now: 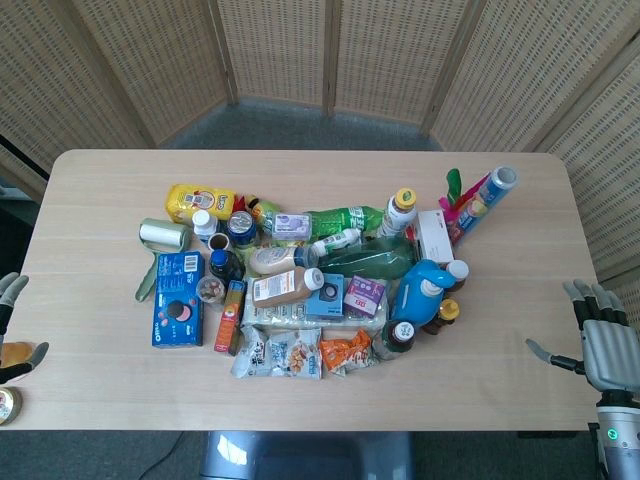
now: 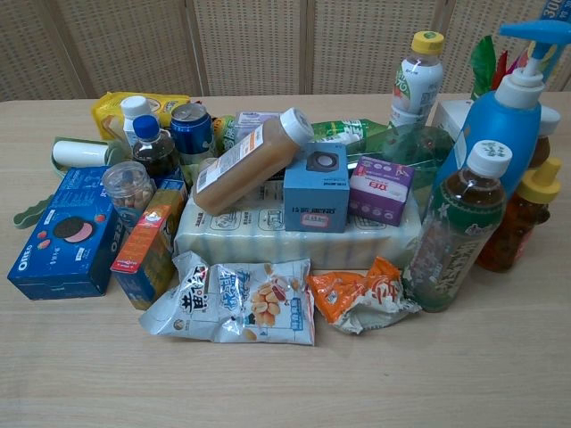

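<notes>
Head view: my left hand (image 1: 10, 318) sits at the left table edge, half cut off by the frame. Its fingers look spread and I see nothing in them. My right hand (image 1: 605, 345) is off the right edge near the front, fingers apart and upright, thumb out to the side, also holding nothing. Both are well apart from the pile in the middle of the table (image 1: 100, 400). Nearest to the left hand are the round tin and an orange-brown item at the table's left edge; the Oreo box (image 1: 178, 298) is lying flat at the pile's left side. Nearest to the right hand is the amber bottle (image 1: 447, 312), upright just beside the blue pump bottle (image 1: 425, 290).

Chest view: no hands in frame. The Oreo box (image 2: 67, 236) is at front left with an orange carton (image 2: 147, 254) touching its right side. The amber bottle (image 2: 517, 223) stands at far right, close behind the tea bottle (image 2: 455, 232), with the blue pump bottle (image 2: 504, 134) behind both.

My read: no grasp has started and both hands are parked. Any reach on the right has to clear the tall tea bottle. On the left, the flat box calls for a wide grip from above, with the carton crowding one side.
</notes>
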### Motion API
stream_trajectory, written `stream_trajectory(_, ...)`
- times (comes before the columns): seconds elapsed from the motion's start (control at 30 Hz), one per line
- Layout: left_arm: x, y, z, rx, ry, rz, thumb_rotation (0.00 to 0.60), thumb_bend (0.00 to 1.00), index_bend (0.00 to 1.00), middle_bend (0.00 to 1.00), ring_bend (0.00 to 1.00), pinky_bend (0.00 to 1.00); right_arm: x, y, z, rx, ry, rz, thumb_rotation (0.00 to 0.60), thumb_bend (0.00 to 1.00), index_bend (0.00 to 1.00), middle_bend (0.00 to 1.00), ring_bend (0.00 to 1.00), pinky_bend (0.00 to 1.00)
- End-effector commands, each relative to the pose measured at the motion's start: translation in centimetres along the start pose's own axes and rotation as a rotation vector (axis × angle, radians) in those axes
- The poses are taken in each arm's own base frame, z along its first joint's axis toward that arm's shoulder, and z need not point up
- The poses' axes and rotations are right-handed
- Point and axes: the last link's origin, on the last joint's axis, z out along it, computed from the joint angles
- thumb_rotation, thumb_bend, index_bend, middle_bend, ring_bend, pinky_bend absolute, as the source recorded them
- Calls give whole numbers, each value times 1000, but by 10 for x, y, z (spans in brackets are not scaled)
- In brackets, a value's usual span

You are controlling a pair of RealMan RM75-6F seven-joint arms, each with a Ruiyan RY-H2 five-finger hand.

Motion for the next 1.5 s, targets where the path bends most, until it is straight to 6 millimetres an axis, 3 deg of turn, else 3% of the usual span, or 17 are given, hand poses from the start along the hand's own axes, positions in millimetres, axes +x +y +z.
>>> stream_trajectory(0.03,-2,0,2,-3,-5,-2,600,299,76,0,0,0,-1,-2,2,1,-5,5,296,7,0,0,0,0)
stream_trajectory(0.4,-11,12,10,-49,-63,-34,600,300,81,0,0,0,-7,-3,-2,6,-11,29,295,7,0,0,0,0)
stream_trajectory(0.53,-22,22,25,-77,-123,-67,600,299,94,13,7,0,-6,0,-6,-7,-6,32,294,9,0,0,0,0)
stream_trajectory(0.77,-46,47,56,-106,-261,-197,600,301,129,146,153,0,-2,6,-10,-27,-3,22,297,7,0,0,0,0)
stream_trajectory(1.2,-97,93,108,-173,-425,-366,600,300,132,108,161,0,3,16,-20,-69,8,15,296,8,0,0,0,0)
stream_trajectory(1.5,-124,120,125,-196,-465,-459,600,299,151,112,162,0,5,17,-21,-76,12,19,298,6,0,0,0,0)
